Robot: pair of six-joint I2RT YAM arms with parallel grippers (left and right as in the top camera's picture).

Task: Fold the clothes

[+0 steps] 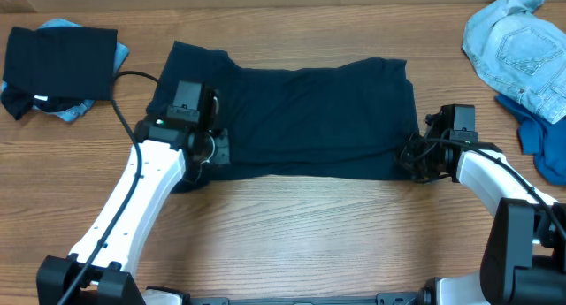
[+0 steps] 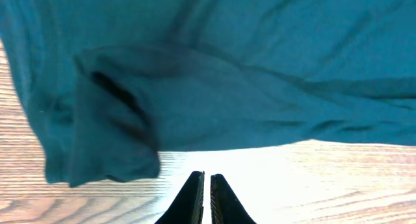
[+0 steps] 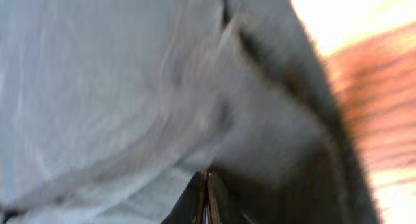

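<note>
The clothes here are chiefly a dark navy shirt spread flat across the middle of the table. My left gripper is at the shirt's near left part, by the sleeve. In the left wrist view the left gripper is shut with nothing between its fingers, over bare wood just short of the shirt's hem and folded sleeve. My right gripper is at the shirt's near right corner. The blurred right wrist view shows the right gripper shut, with the shirt's cloth bunching at its tips.
A folded black garment lies on a pale blue piece at the far left. Pale denim and a mid-blue piece lie at the far right. The left arm's cable runs between the black garment and the shirt.
</note>
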